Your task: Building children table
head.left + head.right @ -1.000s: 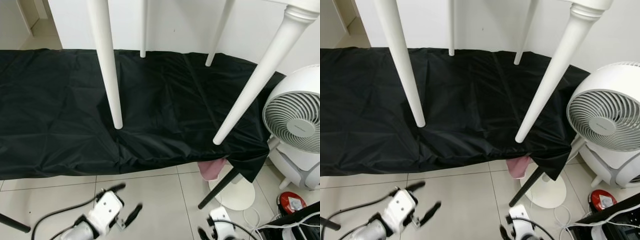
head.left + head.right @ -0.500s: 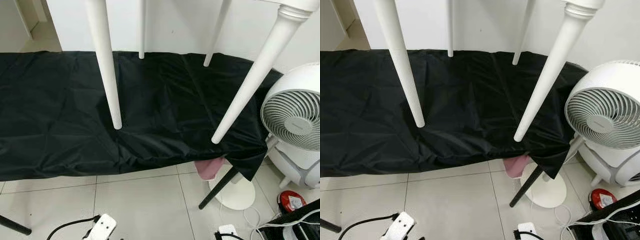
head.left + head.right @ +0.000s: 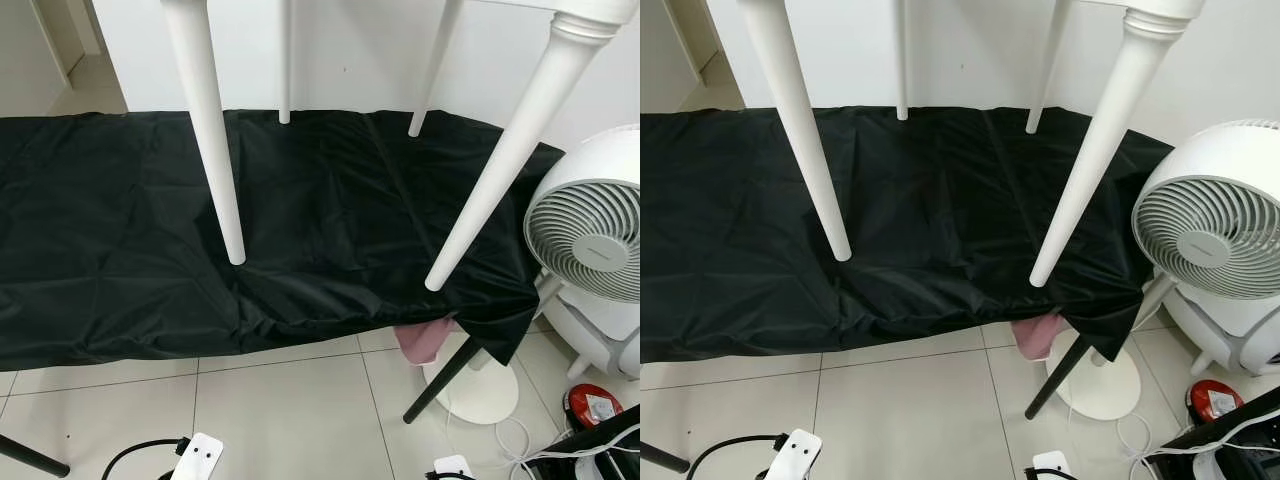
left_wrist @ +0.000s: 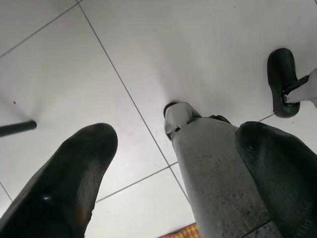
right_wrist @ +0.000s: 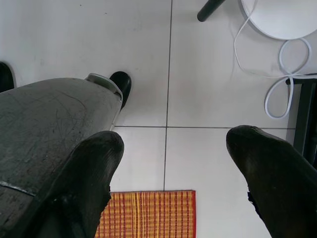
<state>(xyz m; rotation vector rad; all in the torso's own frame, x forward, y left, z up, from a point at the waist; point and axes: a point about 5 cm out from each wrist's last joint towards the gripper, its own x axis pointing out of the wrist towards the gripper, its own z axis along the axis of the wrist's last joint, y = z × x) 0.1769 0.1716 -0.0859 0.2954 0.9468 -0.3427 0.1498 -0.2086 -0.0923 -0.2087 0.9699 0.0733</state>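
Children table legs standing on black sheet: near left leg (image 3: 218,170), near right leg (image 3: 495,165), long axes near upright. Left hand (image 4: 168,168) and right hand (image 5: 173,163) low over floor tiles (image 3: 290,420), fingers apart, empty. Legs well above both; left hand likely nearer left leg.

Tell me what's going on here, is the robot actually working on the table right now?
Not at this moment. The white children's table stands with its four legs on a black sheet spread over a dark-legged table, beside a white fan. Nothing is being handled: both arms hang low. The left gripper and right gripper point down at bare tiles, jaws apart, holding nothing.
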